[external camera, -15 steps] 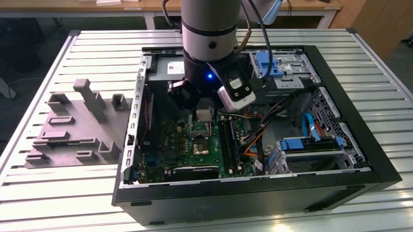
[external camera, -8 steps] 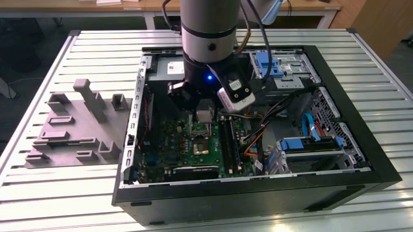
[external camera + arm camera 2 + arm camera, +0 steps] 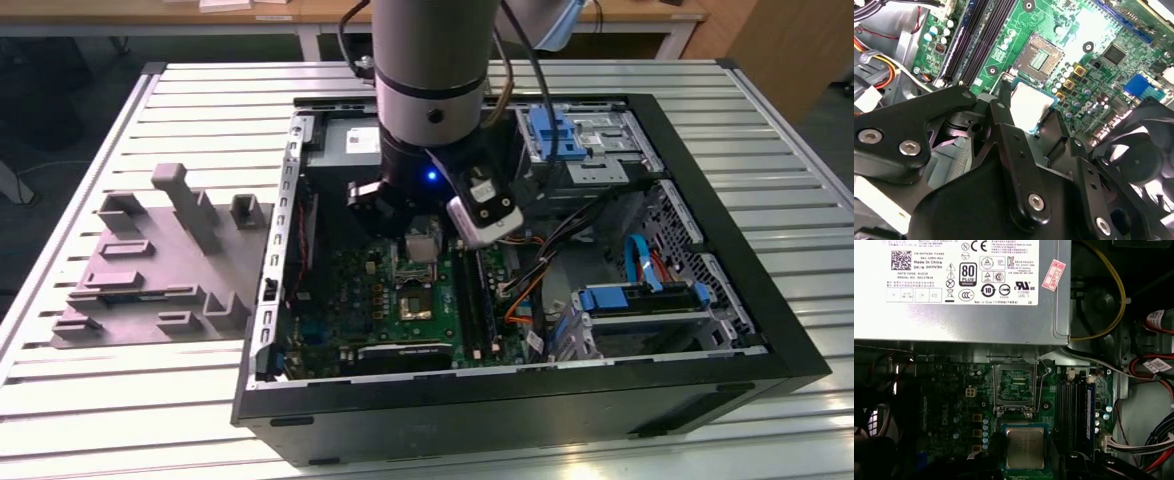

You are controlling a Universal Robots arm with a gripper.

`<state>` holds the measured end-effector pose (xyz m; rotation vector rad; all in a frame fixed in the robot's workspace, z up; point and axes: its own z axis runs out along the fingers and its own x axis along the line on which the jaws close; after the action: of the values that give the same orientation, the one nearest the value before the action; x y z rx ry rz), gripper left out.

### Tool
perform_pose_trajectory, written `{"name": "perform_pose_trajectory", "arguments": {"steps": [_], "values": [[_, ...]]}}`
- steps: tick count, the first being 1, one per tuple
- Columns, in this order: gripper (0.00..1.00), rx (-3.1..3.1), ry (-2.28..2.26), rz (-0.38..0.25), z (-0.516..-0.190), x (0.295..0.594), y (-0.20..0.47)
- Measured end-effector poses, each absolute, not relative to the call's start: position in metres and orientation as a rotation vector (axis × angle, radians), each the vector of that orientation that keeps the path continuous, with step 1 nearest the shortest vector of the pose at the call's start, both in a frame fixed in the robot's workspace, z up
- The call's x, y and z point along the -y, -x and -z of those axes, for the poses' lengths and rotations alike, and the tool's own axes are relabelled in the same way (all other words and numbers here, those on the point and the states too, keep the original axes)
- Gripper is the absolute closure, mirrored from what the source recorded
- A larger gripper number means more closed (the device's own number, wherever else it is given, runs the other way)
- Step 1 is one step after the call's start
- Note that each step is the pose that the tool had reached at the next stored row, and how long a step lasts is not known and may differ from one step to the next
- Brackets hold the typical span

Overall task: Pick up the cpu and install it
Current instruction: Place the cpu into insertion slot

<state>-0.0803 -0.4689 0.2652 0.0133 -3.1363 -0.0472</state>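
Slatted tabletop [image 3: 200, 90], open computer case [image 3: 534, 410]: pincer [image 3: 1030, 114] clamped on cpu [image 3: 1028, 102], chip between fingertips, above motherboard [image 3: 1094, 30], just beside open socket [image 3: 1041, 57].

Slatted table [image 3: 200, 100]: computer case [image 3: 534, 405], grey fixture [image 3: 147, 270].

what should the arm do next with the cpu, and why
Probably carry the cpu across toward the open socket until it sits squarely above it, keeping it level. The gripper looks shut on the chip, and in both wrist views the chip sits beside the socket's dark centre, not over it.
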Motion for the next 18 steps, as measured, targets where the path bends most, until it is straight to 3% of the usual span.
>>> {"name": "perform_pose_trajectory", "arguments": {"steps": [18], "values": [[0.53, 3.136, -0.013, 0.048, -0.237, 0.484, 0.083]]}}
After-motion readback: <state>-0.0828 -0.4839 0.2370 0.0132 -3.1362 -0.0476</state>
